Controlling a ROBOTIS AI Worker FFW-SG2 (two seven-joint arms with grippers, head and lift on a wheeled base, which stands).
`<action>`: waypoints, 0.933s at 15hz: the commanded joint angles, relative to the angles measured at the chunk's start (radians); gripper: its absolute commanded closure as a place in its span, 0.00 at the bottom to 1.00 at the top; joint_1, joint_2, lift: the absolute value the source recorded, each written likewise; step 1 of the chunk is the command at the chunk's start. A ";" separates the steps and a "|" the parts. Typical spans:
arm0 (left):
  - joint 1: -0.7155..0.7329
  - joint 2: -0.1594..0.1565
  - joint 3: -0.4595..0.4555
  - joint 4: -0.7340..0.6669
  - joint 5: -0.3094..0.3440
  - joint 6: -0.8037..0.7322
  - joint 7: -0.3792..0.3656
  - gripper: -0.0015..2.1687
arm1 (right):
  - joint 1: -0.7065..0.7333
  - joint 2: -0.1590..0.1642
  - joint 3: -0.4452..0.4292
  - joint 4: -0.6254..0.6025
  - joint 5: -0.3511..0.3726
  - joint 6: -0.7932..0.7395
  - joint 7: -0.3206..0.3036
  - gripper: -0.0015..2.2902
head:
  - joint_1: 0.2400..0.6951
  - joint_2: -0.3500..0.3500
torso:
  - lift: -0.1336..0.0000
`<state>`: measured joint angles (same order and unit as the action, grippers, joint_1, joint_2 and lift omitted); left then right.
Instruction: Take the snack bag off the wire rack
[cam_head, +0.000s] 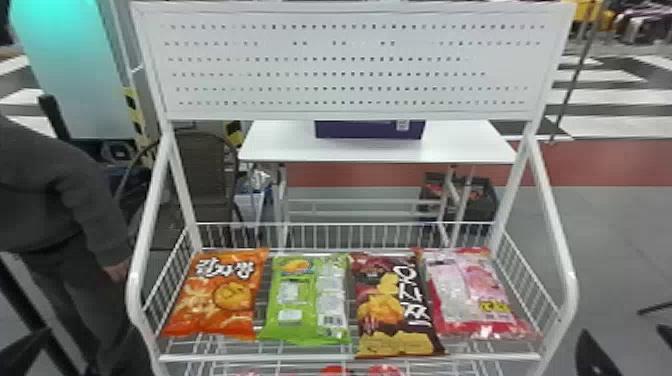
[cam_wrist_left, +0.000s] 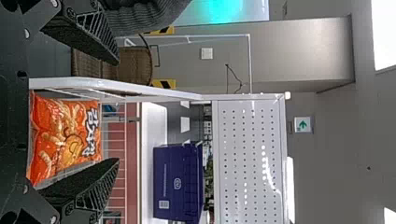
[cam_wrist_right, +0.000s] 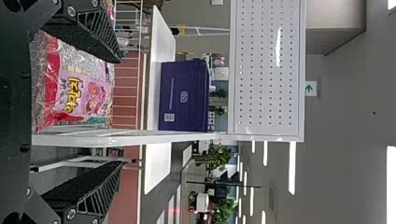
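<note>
Four snack bags lie in a row on the wire rack (cam_head: 345, 358): orange (cam_head: 215, 295), green (cam_head: 305, 300), dark brown (cam_head: 390, 305) and pink (cam_head: 475, 295). My left gripper (cam_head: 22, 352) is low at the head view's left edge, outside the rack; my right gripper (cam_head: 627, 347) is low on the right, also outside it. In the left wrist view, the left gripper (cam_wrist_left: 116, 111) stands open, with the orange bag (cam_wrist_left: 65, 137) beyond its fingers. In the right wrist view, the right gripper (cam_wrist_right: 121, 112) is open, with the pink bag (cam_wrist_right: 77, 86) beyond. Neither holds anything.
The rack's white side frames (cam_head: 555, 240) rise to a perforated panel (cam_head: 350, 70). Behind stands a white table (cam_head: 280, 142) with a dark purple box (cam_head: 370, 130). A person stands left of the rack, one hand near its side. More packages lie on a lower level.
</note>
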<state>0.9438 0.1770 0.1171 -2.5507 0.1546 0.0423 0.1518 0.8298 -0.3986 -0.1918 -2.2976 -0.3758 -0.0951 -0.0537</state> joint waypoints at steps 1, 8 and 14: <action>0.000 -0.001 -0.001 0.001 -0.001 0.000 0.000 0.07 | -0.003 0.000 0.000 0.001 -0.002 0.005 0.000 0.05 | 0.57 0.50 | 1.00; -0.005 -0.001 -0.001 0.001 -0.001 0.003 -0.001 0.07 | -0.006 0.003 0.002 0.001 -0.003 0.012 0.000 0.05 | 0.57 0.50 | 1.00; 0.001 -0.001 -0.019 -0.003 -0.010 -0.003 -0.008 0.07 | -0.202 0.004 0.167 0.116 0.052 0.051 0.000 0.05 | 0.57 0.50 | 1.00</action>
<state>0.9452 0.1764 0.1020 -2.5550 0.1471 0.0405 0.1456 0.7053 -0.3965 -0.0853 -2.2172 -0.3520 -0.0830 -0.0537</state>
